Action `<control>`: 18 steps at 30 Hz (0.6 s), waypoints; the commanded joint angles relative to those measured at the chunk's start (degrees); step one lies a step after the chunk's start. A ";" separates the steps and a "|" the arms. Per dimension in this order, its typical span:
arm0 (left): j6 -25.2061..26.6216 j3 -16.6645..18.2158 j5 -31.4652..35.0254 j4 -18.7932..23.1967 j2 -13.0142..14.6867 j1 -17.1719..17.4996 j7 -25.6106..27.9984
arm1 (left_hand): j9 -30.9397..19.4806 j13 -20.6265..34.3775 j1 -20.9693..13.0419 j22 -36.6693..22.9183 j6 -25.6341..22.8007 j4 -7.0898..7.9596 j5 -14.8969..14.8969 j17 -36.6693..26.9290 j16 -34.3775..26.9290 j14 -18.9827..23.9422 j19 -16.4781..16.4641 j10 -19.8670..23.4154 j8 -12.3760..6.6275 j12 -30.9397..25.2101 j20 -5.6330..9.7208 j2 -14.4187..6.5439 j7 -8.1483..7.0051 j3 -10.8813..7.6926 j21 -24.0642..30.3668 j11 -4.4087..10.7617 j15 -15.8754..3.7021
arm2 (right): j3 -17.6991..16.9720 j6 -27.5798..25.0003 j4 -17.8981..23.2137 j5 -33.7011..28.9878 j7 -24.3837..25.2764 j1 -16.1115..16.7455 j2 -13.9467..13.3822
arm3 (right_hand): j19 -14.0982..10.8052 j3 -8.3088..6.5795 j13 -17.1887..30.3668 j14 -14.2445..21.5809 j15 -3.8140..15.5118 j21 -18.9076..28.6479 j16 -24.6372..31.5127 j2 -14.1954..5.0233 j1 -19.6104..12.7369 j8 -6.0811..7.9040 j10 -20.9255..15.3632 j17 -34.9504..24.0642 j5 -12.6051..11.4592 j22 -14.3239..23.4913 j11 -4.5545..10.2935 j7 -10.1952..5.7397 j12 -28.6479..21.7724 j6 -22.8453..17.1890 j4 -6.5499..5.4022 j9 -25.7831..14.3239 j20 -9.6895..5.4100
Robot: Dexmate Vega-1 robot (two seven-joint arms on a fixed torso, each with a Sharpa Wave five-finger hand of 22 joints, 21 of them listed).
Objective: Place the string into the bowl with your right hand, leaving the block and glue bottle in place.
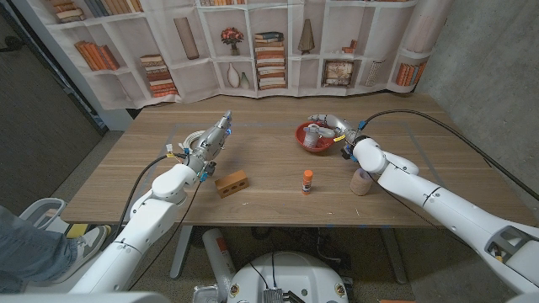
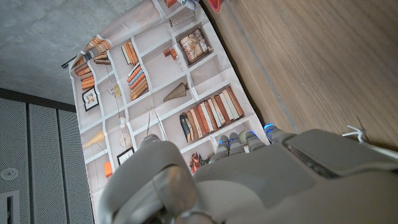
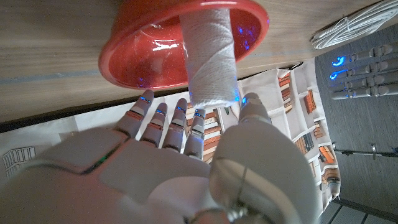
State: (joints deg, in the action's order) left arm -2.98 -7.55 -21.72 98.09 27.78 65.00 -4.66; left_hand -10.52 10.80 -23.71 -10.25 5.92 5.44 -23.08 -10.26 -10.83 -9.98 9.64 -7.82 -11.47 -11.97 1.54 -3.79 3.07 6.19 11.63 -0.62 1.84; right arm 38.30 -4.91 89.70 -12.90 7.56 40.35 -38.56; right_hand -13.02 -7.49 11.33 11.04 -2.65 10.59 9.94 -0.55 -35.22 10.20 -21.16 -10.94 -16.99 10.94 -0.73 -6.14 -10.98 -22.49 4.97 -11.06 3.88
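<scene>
The spool of white string (image 3: 210, 62) is standing in the red bowl (image 1: 313, 137), in the upper right of the head view's tabletop (image 1: 269, 198). The right hand (image 1: 330, 126) is reaching over the bowl's rim, and the wrist view is showing its fingers (image 3: 166, 121) part open, with the spool just beyond the thumb and fingertips. Lower in the frame, near the middle, the orange-capped glue bottle (image 1: 308, 180) is standing upright, with the brown block (image 1: 231, 183) lying well apart to its left. The left hand (image 1: 214, 140) is hovering over the tabletop at upper left, holding nothing, fingers extended close together. A tan roll (image 1: 361, 182) is sitting beside the right forearm.
</scene>
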 commanded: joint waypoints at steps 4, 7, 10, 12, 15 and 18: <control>-0.12 -0.19 0.03 -0.15 0.06 -0.55 -0.33 | -0.27 0.07 -0.24 -0.24 0.04 0.12 0.01 -0.27 0.04 -2.38 6.64 -0.24 0.08 0.18 -0.03 -0.47 -0.08 0.39 -0.11 0.22 -0.14 | -1.11 -0.14 2.51 -0.15 0.59 1.07 -0.81 | 0.23 0.52 0.15 -0.29 -0.01 0.40 0.50 0.44 0.80 0.33 0.03 -0.10 -0.69 0.14 -0.14 -0.04 -0.47 0.22 -0.22 -0.14 -0.30; -0.07 -0.12 0.10 -0.02 0.10 -0.41 -0.17 | -0.27 0.07 -0.25 -0.24 0.07 0.12 0.01 -0.27 0.03 -2.37 6.65 -0.26 0.09 0.19 -0.03 -0.48 -0.10 0.41 -0.11 0.17 -0.14 | -1.21 -0.12 2.83 -0.22 0.66 1.17 -0.84 | 0.26 0.60 0.15 -0.25 -0.08 0.43 0.54 0.48 0.94 0.35 0.02 -0.10 -0.73 0.14 -0.08 -0.07 -0.53 0.30 -0.28 -0.14 -0.28; -0.09 0.01 0.02 0.00 0.10 -0.27 -0.13 | -0.27 0.07 -0.27 -0.24 0.07 0.12 0.02 -0.27 0.02 -2.35 6.65 -0.18 0.10 0.15 -0.04 -0.51 -0.07 0.45 -0.11 0.27 -0.14 | -1.33 0.01 3.02 -0.20 0.67 1.24 -0.87 | 0.27 0.68 0.16 -0.25 -0.01 0.47 0.58 0.50 1.11 0.40 -0.07 -0.10 -0.78 0.14 -0.11 -0.11 -0.62 0.31 -0.35 -0.14 -0.27; -0.08 0.10 -0.20 0.00 0.13 -0.22 -0.33 | -0.27 0.07 -0.28 -0.24 0.05 0.12 0.02 -0.27 0.03 -2.36 6.66 -0.21 0.09 0.17 -0.04 -0.51 -0.08 0.46 -0.11 0.35 -0.14 | -1.39 0.24 3.07 -0.19 0.70 1.28 -0.89 | 0.24 0.73 0.16 -0.21 0.02 0.51 0.62 0.52 1.21 0.48 -0.11 -0.10 -0.82 0.14 -0.05 -0.23 -0.67 0.20 -0.40 -0.14 -0.31; 0.13 0.14 -0.03 0.30 0.38 -0.16 -0.31 | -0.27 0.07 -0.29 -0.24 0.09 0.12 0.02 -0.27 0.03 -2.36 6.66 -0.24 0.11 0.18 -0.04 -0.53 -0.08 0.48 -0.11 0.24 -0.14 | -1.49 0.16 3.46 -0.29 0.71 1.33 -0.94 | 0.22 0.77 0.16 -0.13 0.11 0.55 0.67 0.52 1.31 0.52 -0.12 -0.10 -0.86 0.13 0.06 -0.23 -0.72 0.18 -0.45 -0.14 -0.31; 0.29 0.22 -0.07 0.51 0.51 -0.09 -0.34 | -0.27 0.07 -0.31 -0.24 0.08 0.12 0.03 -0.27 0.04 -2.39 6.66 -0.23 0.10 0.18 -0.05 -0.55 -0.07 0.52 -0.11 0.19 -0.15 | -1.70 0.51 3.76 -0.17 0.67 1.39 -1.05 | 0.21 0.84 0.16 -0.09 0.14 0.59 0.71 0.50 1.45 0.58 -0.15 -0.10 -0.93 0.13 0.03 -0.08 -0.79 0.14 -0.52 -0.15 -0.33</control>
State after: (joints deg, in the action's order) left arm -3.09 -7.64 -21.72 98.01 27.91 64.66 -4.89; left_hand -10.52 10.80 -23.71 -10.25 5.92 5.61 -23.09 -10.25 -10.83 -9.98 9.64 -7.82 -11.47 -11.97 1.54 -3.79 3.07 6.35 11.63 -0.61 1.84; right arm 37.28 -5.00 92.11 -13.08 8.11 41.32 -39.26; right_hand -12.72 -7.03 11.33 11.04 -2.65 10.85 10.22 -0.02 -34.24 10.20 -21.17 -10.95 -17.41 10.94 -0.72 -6.14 -11.31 -22.50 4.51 -11.05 3.58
